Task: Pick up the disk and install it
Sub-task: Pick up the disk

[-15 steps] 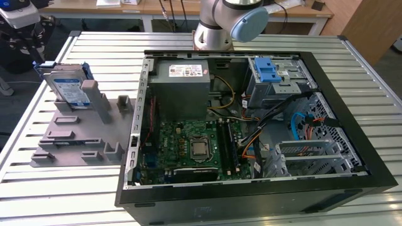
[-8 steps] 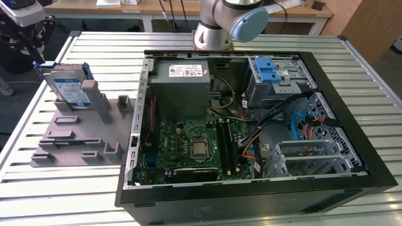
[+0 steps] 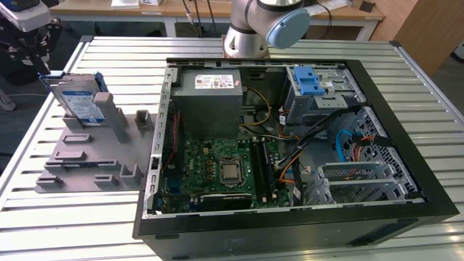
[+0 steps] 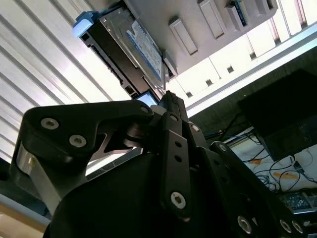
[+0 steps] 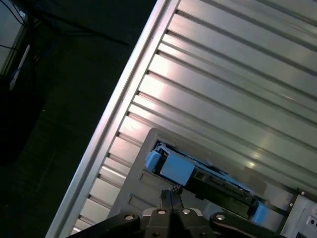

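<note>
1. The disk (image 3: 82, 102) stands on its edge in the grey holder (image 3: 80, 163), at the exterior view's left of the open computer case (image 3: 290, 234).
2. The holder sits close to the table (image 3: 73, 228) edge. Bare slats lie all around it.
3. In the first wrist view, the gripper (image 5: 171, 197) points at the disk's top edge and does not touch it.
4. Its jaws are pressed together and hold nothing.

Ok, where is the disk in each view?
Exterior view: disk leaning on the grey fixture, at the exterior view's left of the computer case.
Second wrist view: disk just beyond the tool, on the fixture.
First wrist view: disk edge-on beyond the tool.
Shared landmark: the grey fixture.
</note>
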Robot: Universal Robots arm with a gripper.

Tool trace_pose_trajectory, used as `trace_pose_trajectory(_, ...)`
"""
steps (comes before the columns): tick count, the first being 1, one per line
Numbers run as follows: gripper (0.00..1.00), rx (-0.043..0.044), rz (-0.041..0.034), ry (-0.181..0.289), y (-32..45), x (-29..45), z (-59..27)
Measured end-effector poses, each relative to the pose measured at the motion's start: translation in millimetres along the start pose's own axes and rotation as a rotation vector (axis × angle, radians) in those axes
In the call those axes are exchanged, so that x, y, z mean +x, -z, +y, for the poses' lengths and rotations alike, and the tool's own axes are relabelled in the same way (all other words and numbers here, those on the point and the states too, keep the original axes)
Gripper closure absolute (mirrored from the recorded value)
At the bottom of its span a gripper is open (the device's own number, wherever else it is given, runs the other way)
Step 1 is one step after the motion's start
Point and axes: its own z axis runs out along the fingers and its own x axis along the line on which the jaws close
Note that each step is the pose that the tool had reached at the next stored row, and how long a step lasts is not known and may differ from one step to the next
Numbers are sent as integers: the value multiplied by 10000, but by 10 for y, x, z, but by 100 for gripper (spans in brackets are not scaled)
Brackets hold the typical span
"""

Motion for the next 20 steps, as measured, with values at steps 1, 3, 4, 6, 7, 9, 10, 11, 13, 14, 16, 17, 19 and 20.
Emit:
trace_pose_trajectory(1,89,8,-6,107,-1,-1,-1)
trace_pose_trajectory(3,89,23,-13,407,-4,-1,-2)
trace_pose_trajectory(4,89,30,-15,573,-7,-1,-3)
trace_pose_trajectory(6,89,42,-10,918,-11,-1,-2)
trace_pose_trajectory(7,89,47,-8,1058,-14,-1,-2)
trace_pose_trajectory(9,89,63,-19,1261,-20,-1,-1)
trace_pose_trajectory(10,89,78,-43,1328,-23,-2,3)
trace_pose_trajectory(11,89,97,-74,1380,-27,-6,8)
trace_pose_trajectory(13,89,118,-110,1445,-31,-16,30)
trace_pose_trajectory(14,89,123,-119,1468,-32,-22,44)
trace_pose_trajectory(16,89,133,-134,1517,-35,-35,72)
trace_pose_trajectory(17,89,136,-137,1551,-36,-40,83)
trace_pose_trajectory(19,89,140,-137,1659,-39,-46,95)
trace_pose_trajectory(20,89,142,-136,1740,-40,-47,97)
